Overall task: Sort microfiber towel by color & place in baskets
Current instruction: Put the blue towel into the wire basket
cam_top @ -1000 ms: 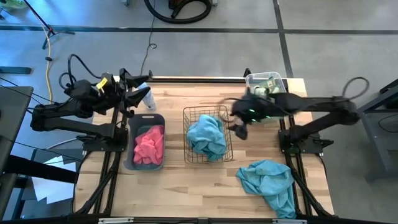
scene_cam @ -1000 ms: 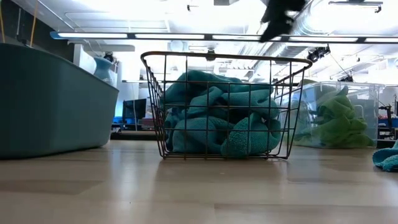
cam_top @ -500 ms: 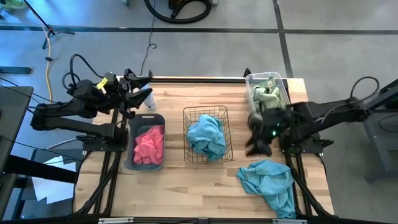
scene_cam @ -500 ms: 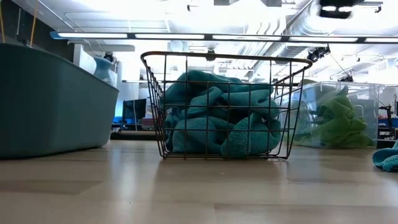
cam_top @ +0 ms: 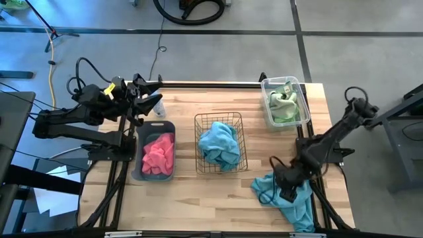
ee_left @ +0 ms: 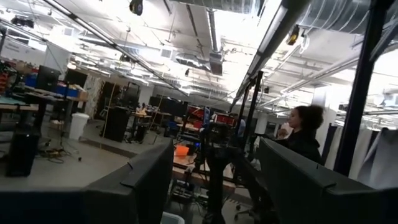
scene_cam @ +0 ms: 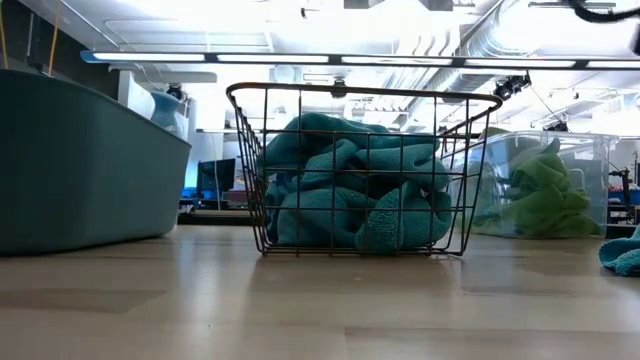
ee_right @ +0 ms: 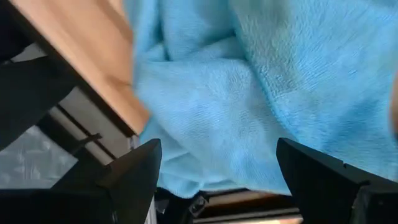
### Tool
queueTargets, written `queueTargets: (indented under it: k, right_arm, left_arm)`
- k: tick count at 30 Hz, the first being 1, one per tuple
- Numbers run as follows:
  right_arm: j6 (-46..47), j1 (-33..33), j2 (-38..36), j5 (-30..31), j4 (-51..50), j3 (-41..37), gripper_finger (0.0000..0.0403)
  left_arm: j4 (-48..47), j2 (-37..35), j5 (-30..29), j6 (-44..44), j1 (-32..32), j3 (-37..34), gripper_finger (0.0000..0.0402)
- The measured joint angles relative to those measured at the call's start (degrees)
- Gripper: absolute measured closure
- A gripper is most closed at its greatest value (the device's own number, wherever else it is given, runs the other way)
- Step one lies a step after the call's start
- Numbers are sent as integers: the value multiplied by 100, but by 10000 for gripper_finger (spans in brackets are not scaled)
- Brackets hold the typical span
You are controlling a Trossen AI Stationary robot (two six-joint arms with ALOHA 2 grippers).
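Observation:
A loose teal towel (cam_top: 291, 197) lies crumpled at the table's near right; only its edge (scene_cam: 625, 255) shows in the low view. My right gripper (cam_top: 284, 188) is open and low over this towel's left part, and the teal cloth (ee_right: 261, 93) fills its wrist view between the spread fingers. The wire basket (cam_top: 220, 119) holds another teal towel (cam_top: 219, 145). A pink towel (cam_top: 158, 153) lies in the grey-blue tub (cam_top: 139, 173). A green towel (cam_top: 285, 102) sits in the clear bin (cam_top: 266, 86). My left gripper (cam_top: 151, 99) is open and waits at the far left. My right gripper comes at the loose teal towel from above, over the part away from the table's near edge (ee_right: 186, 143). I cannot tell whether its fingertips (ee_right: 134, 174) touch the cloth.
A pale bottle (cam_top: 158, 106) stands at the far left beside my left gripper. The table's near edge (ee_right: 112, 93) runs close to the loose towel. Bare wood (cam_top: 211, 198) lies in front of the baskets. A person (ee_left: 301, 134) shows in the room beyond.
My right gripper has swung from above the wire basket's right side toward the table's near right, and has come down over the loose teal towel. The towels and baskets have stayed in place.

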Motion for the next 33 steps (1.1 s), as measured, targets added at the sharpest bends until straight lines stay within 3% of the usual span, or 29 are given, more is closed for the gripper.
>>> queueTargets:
  k: [5,15,29,33]
  right_arm:
    - [354,299,196,165,757,-264,86]
    - [-104,456,600,1243,-160,178,86]
    - [-610,988,2157,1174,235,178,88]
    - [-642,957,2310,1032,306,193,125]
  left_arm:
    - [-1,0,103,1,0,0,177]
    - [-178,0,105,-103,0,0,177]
    - [-444,0,105,-291,0,0,177]
    - [-443,0,105,-286,0,0,177]
